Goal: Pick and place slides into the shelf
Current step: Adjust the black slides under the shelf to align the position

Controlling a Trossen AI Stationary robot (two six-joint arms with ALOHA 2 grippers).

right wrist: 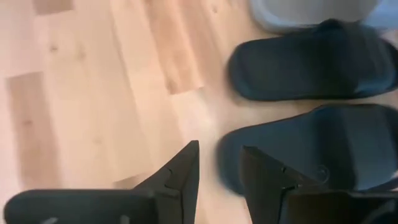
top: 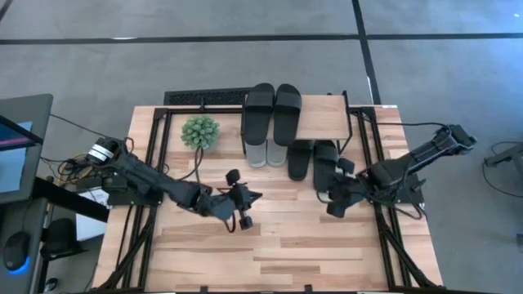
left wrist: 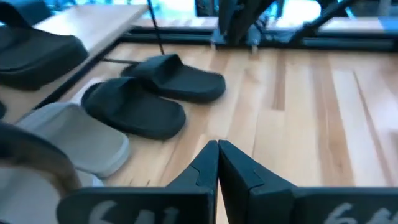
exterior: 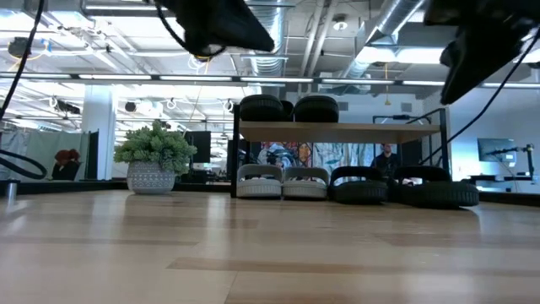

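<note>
Right end effector point(right wrist: 217, 168) open above black slide point(right wrist: 317, 146)

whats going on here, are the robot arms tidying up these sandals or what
Two robot arms are putting slides onto a small shelf. One black pair lies on its top board, a grey pair sits underneath, and another black pair lies on the table at its right end, half under the board. The right gripper hovers open just above that pair's heel ends, holding nothing. The left gripper is shut and empty over the table's middle, in front of the grey pair.
</note>
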